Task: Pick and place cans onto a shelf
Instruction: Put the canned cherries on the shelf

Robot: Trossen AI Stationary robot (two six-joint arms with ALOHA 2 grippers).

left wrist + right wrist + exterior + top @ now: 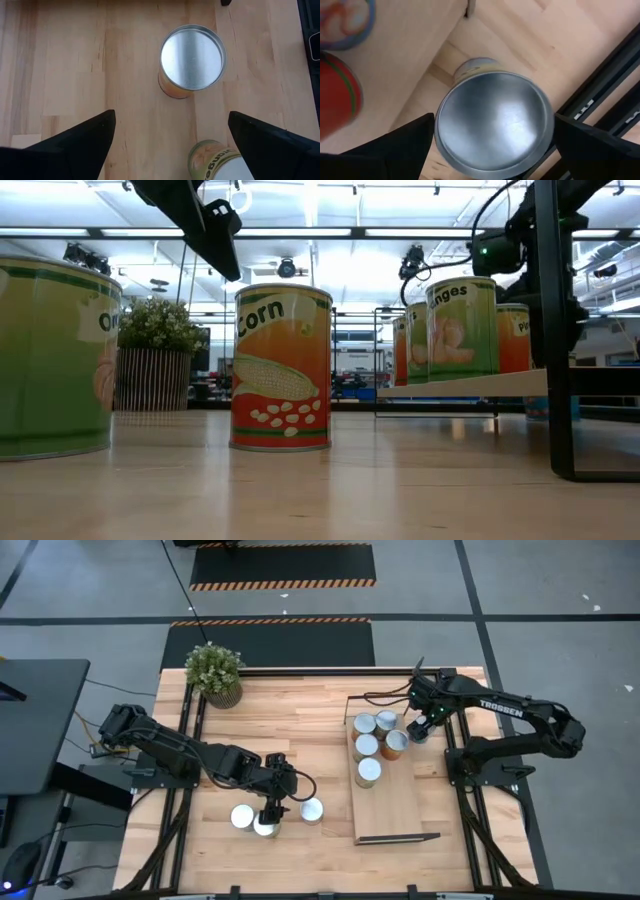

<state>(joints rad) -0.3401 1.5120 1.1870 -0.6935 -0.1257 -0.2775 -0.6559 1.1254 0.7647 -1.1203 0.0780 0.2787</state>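
Three cans [311, 810] [242, 817] [265, 827] stand on the tabletop at the near left. My left gripper [272, 810] hovers open over them. Its wrist view shows a silver-topped can [192, 57] ahead of the fingers and an oranges can [215, 160] beside one finger. The shelf [385, 805] lies right of centre and carries several cans [366, 746] at its far end. My right gripper [420, 732] points down at the shelf's far right edge. It is open, with a silver-topped can [495, 125] between its fingers. Whether they touch that can, I cannot tell.
A potted plant [214, 673] stands at the table's far left corner. The shelf's near half [390, 820] is bare board. Black frame rails [605, 85] run along the table's right edge close to my right gripper. A corn can [282, 370] stands mid-table in the low view.
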